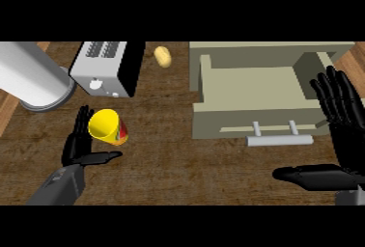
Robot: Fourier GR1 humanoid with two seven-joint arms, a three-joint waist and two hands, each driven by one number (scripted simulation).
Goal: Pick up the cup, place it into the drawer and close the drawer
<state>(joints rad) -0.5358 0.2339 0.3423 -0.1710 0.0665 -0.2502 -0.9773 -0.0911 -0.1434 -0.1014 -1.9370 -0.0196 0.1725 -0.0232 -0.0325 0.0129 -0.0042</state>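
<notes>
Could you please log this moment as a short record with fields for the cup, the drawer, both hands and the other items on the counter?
cup: yellow cup, upright, on the counter, not yet in the drawer
drawer: drawer pulled open, nothing visible inside
left hand: left hand open, beside the cup, not gripping it
right hand: right hand open, fingers up, at the view's right edge
other items: toaster, potato, grey cylinder
</notes>
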